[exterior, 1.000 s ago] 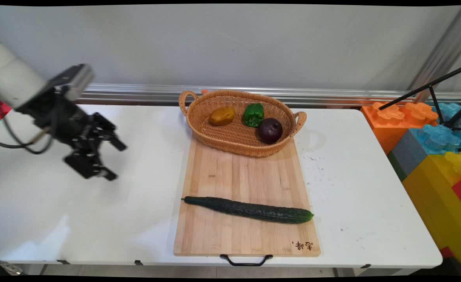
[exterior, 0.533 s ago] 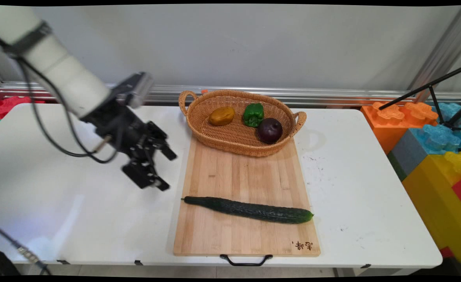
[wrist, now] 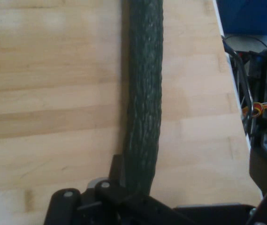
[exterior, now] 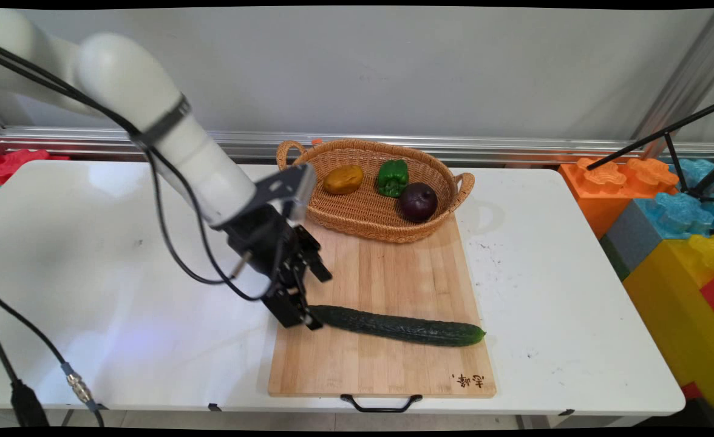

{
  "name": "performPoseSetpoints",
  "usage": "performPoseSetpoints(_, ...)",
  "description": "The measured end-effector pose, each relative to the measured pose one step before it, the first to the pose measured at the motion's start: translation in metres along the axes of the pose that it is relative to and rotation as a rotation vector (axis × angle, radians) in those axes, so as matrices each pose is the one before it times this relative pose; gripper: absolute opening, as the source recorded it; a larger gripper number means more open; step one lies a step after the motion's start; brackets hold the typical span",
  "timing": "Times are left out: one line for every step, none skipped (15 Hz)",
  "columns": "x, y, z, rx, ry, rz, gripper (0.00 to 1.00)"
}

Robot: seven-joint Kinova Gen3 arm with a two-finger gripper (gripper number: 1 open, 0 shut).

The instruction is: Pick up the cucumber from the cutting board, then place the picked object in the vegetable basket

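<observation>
At board's [exterior: 387, 285] left edge, tool [exterior: 308, 297] meets cucumber [exterior: 405, 328].

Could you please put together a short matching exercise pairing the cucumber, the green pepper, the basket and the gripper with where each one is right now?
Things:
1. cucumber
2. green pepper
3. basket
4. gripper

Places:
A. inside the basket, between a brown item and a dark purple one
B. on the far end of the cutting board
C. at the cucumber's left end
D. lying across the near half of the cutting board

Pairs: 1-D, 2-A, 3-B, 4-C
</observation>
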Motion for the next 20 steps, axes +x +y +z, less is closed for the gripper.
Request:
performPoseSetpoints(0.00186,-0.00007,0.01247,-0.00636,-0.0028,0.00104,1.0)
performPoseSetpoints(0.0021,-0.00045,0.01211,-0.00404,-0.00071,0.00152,1.0)
performPoseSetpoints(0.00163,-0.00061,0.00983,-0.0017,0.00021,0.00117,1.0)
performPoseSetpoints(0.00261,-0.0016,0.01226,0.00058,0.00069,0.00393,1.0)
performPoseSetpoints(0.00168,-0.00134,0.00818,0.00196,0.00095,0.00382,1.0)
performPoseSetpoints(0.0018,-0.00158,0.00877,0.00212,0.00124,0.00496,1.0)
performPoseSetpoints(0.00136,-0.00129,0.00652,0.00302,0.00208,0.00458,1.0)
performPoseSetpoints(0.00136,-0.00135,0.00662,0.0039,0.00217,0.00517,1.0)
performPoseSetpoints(0.00117,-0.0011,0.00498,0.00426,0.00211,0.00452,1.0)
performPoseSetpoints(0.00135,-0.00131,0.0049,0.00627,0.00197,0.00583,1.0)
performPoseSetpoints(0.00087,-0.00097,0.0041,0.0058,0.00055,0.0053,1.0)
performPoseSetpoints(0.00051,-0.00052,0.00294,0.00467,-0.00021,0.00426,1.0)
performPoseSetpoints(0.00061,-0.00041,0.00291,0.0042,-0.00099,0.00585,1.0)
performPoseSetpoints(0.00036,-0.00003,0.00216,0.00315,-0.00143,0.00765,0.0)
performPoseSetpoints(0.00027,0.00008,0.00135,0.00234,-0.00131,0.00731,0.0)
performPoseSetpoints(0.00001,0.00018,0.00043,0.00134,-0.00102,0.00496,0.0)
performPoseSetpoints(0.00017,0.00027,0.00046,0.00214,-0.00121,0.0075,0.0)
performPoseSetpoints(-0.00029,0.00042,0.00004,0.00082,-0.0019,0.00444,0.0)
performPoseSetpoints(-0.0007,0.0004,-0.00058,0.00339,-0.00321,0.00531,0.0)
performPoseSetpoints(-0.0011,0.00087,-0.00142,0.00342,-0.00462,0.00521,0.0)
